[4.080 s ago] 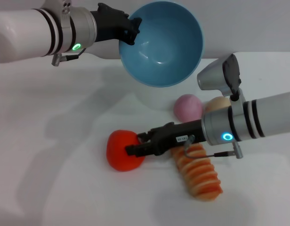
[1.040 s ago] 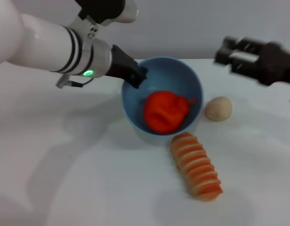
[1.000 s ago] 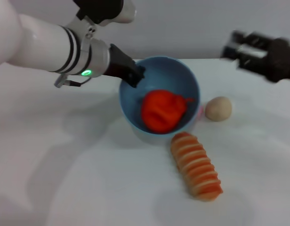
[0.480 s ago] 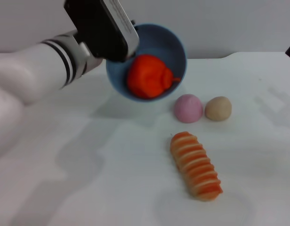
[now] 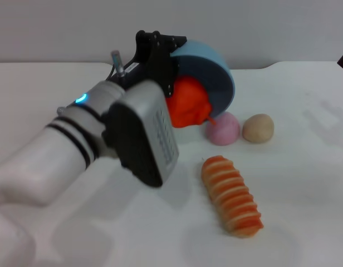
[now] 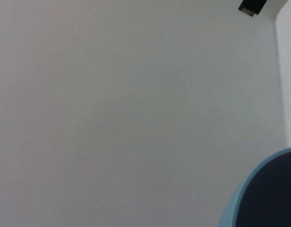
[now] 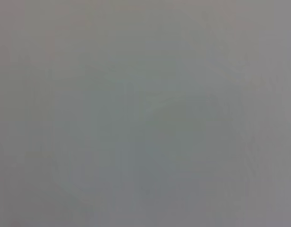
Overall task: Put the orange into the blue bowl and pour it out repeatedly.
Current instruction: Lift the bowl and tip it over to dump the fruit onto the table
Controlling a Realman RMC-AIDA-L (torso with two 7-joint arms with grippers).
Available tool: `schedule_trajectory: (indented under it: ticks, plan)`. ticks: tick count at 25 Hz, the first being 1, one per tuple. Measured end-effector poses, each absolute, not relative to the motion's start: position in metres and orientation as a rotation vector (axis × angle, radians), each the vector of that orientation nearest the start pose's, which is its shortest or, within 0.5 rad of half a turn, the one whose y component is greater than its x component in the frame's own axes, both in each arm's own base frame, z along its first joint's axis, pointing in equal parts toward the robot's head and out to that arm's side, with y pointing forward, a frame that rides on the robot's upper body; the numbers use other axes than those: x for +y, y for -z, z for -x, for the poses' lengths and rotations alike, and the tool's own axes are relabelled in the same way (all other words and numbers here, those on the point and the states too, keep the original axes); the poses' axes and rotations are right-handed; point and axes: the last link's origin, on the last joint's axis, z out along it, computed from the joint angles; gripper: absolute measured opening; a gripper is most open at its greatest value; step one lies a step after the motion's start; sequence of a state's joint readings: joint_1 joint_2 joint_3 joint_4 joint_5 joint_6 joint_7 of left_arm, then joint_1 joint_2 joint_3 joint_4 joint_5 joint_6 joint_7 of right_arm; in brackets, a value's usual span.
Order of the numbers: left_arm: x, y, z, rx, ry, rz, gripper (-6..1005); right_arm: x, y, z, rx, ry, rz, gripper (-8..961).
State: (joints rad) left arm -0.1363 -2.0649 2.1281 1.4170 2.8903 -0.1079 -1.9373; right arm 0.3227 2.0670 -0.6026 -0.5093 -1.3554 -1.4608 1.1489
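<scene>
our left pincer (image 5: 160, 53) grips the blue bowl (image 5: 216, 72) by its rim, tipped over; we should pour the orange (image 5: 185, 103) toward seven o'clock, onto bare desk (image 5: 305, 183).

White table (image 5: 305, 183), plain matte top. Resting on it: a pink ball (image 5: 223, 128) just beside a tan ball (image 5: 258, 128), the two nearly touching. Nearer the robot lies a ridged orange-and-cream bread piece (image 5: 231, 195), lying lengthwise, apart from both balls.
</scene>
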Motion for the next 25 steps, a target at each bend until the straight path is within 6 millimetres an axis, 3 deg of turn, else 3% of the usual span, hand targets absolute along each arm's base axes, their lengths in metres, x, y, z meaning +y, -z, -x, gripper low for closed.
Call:
schedule_trajectory:
  ticks: [8,15,21,25]
  plan:
    - [0.298,0.065,0.146,0.908,-0.041,1.732,-1,0.316,-0.061,-0.317,0.672,-1.108,1.945,601]
    - [0.285,0.073,0.148,0.984,-0.044,1.664,-1,0.316,-0.061,-0.318,0.673,-1.103,1.942,599]
    - [0.282,0.077,0.147,1.024,-0.046,1.639,-1,0.318,-0.061,-0.321,0.688,-1.085,1.928,597]
    - [0.288,0.072,0.144,0.920,-0.013,1.664,-1,0.318,-0.060,-0.320,0.690,-1.086,1.927,596]
